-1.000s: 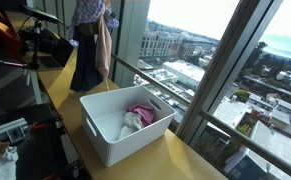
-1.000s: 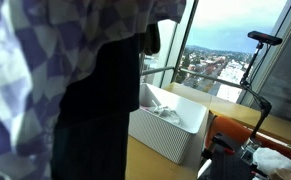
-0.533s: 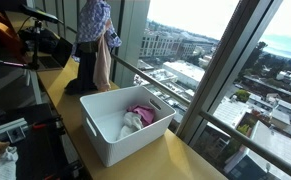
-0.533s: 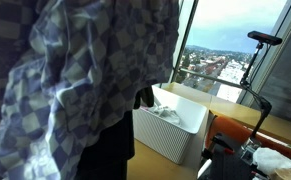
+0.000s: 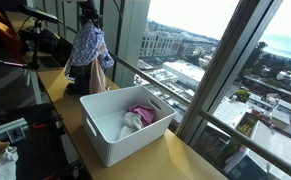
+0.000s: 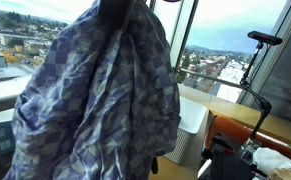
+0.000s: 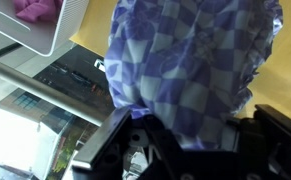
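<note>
Could not see the fingertips of the gripper [image 5: 87, 12] anywhere: buried under the checked cloth [image 7: 190, 70] in the wrist view, with only the dark body showing along the lower edge, and little more than a dark shape at the top edge in an exterior view. Found about half of an exterior view blocked by that same cloth [image 6: 95, 100], leaving just a corner of the white bin [image 6: 192, 118] at its right. Could not settle the peach strip [image 5: 99, 77] hanging below the cloth as part of it or as a separate piece. Judged the gripper clenched on the top of the checked cloth. Placed the cloth in the air, bunched straight beneath the gripper, above the desk [image 5: 190, 160] and near the far end of the bin. Counted one gripper, one checked cloth, one bin, and two pieces inside the bin: a pink cloth [image 5: 140, 109] and a white cloth [image 5: 131, 123], touching each other.
</note>
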Robot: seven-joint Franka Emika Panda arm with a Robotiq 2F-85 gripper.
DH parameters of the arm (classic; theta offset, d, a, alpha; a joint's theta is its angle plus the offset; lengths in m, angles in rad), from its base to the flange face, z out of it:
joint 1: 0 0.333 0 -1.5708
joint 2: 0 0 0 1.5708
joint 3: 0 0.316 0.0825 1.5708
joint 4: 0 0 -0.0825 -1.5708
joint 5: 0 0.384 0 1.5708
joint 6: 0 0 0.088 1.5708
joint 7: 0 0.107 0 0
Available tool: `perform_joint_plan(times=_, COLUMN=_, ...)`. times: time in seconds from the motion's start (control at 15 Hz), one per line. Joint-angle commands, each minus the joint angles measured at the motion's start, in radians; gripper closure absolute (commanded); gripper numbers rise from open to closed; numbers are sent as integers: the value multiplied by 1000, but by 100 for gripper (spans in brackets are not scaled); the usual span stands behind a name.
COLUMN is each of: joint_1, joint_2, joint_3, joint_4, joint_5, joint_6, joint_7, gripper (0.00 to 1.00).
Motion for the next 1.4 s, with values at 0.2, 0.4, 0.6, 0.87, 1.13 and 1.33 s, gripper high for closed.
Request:
perform_joint_plan(times=0.2, joint_1=18, joint_2=-45, joint_3=-47, joint_4=-176, joint_5=49, joint_6=146, joint_7=-18, gripper=100)
perform_joint_plan(times=0.4, joint_1=22, joint_2=-13, joint_3=-50, joint_4=-210, joint_5=41, joint_6=200, joint_7=-18, gripper=100)
perform_joint_plan(times=0.6, joint_1=24, joint_2=34, joint_3=-58, joint_4=-219, joint_5=41, joint_6=245, joint_7=-28, gripper=100)
perform_joint_plan(times=0.87, joint_1=20, joint_2=97, joint_3=-85, joint_4=-193, joint_5=42, joint_6=279, joint_7=-54, gripper=100)
perform_joint_plan(times=1.13, joint_1=-10, joint_2=143, joint_3=-132, joint_4=-158, joint_5=61, joint_6=289, joint_7=-108, gripper=100)
perform_joint_plan(times=1.33, joint_1=-22, joint_2=197, joint_3=-153, joint_4=-116, joint_5=77, joint_6=286, joint_7=-138, gripper=100)
